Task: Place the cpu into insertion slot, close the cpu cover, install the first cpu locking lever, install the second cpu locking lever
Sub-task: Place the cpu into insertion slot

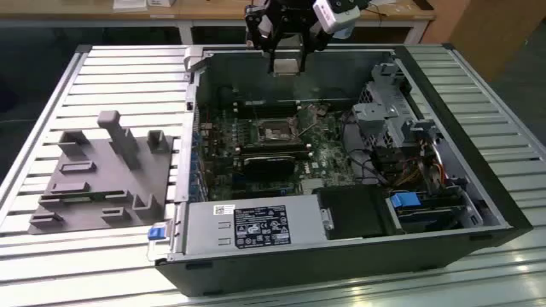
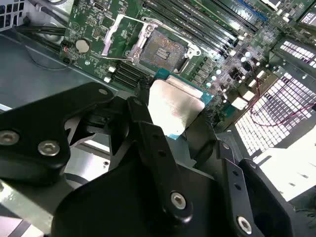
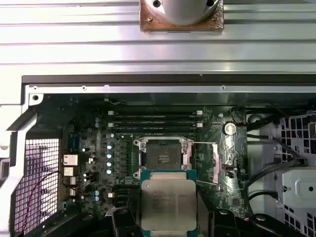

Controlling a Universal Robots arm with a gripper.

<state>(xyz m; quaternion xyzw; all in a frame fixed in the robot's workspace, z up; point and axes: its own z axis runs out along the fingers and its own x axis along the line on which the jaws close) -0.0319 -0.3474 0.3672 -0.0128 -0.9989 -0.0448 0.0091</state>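
My gripper (image 1: 288, 62) hangs over the far wall of the open computer case (image 1: 477, 211), shut on the cpu (image 1: 288, 66), a flat square chip with a silver-grey top. The chip (image 2: 175, 106) sits between the black fingers (image 2: 148, 133) in both wrist views (image 3: 168, 205). The insertion slot (image 1: 277, 133) lies on the green motherboard below, uncovered, its dark centre (image 3: 163, 158) showing inside the silver rim (image 2: 160, 49). The cpu cover (image 3: 205, 163) is swung open beside the socket, a thin silver frame (image 2: 121, 34). The chip is well above the socket, not touching it.
A black heatsink block (image 1: 271, 167) sits just in front of the socket, and long memory slots (image 3: 155, 121) run beside it. A power supply (image 1: 256, 224), drive bays and cables (image 1: 401, 166) crowd the case. A grey fixture with pegs (image 1: 102, 176) stands on the slatted table at the exterior view's left.
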